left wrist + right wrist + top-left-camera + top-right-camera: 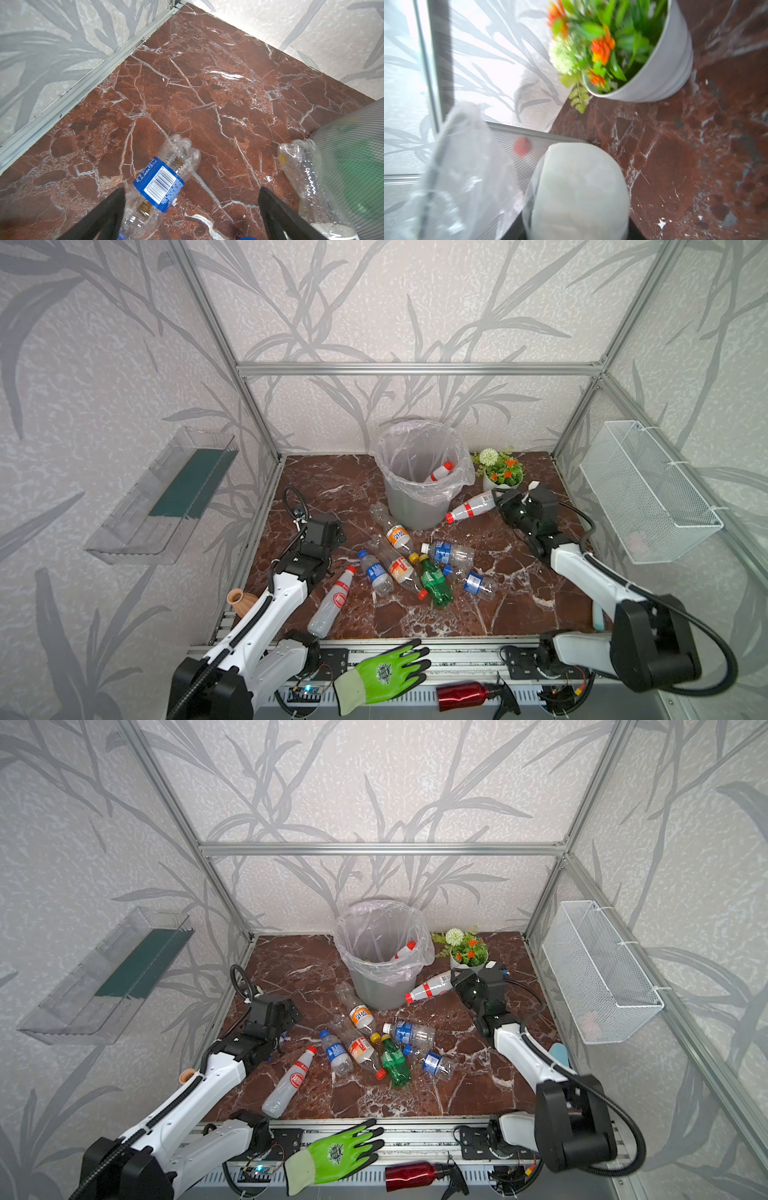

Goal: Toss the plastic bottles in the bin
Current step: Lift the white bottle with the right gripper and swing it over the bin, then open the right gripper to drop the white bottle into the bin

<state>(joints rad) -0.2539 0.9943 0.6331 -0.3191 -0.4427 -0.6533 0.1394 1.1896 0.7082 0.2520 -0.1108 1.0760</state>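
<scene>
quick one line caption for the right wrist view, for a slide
Held plastic bottle seen end-on beside the lined grey bin, white flower pot nearby on the red marble tabletop.

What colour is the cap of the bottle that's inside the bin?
Red. The cap shows best in a top view.

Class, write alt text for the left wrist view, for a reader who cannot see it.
A clear plastic bottle with a blue label lies on the red-brown marble tabletop, close by one finger of the open black pincer. A second clear bottle lies beside the round grey plastic bin; leaf-patterned walls stand behind.
</scene>
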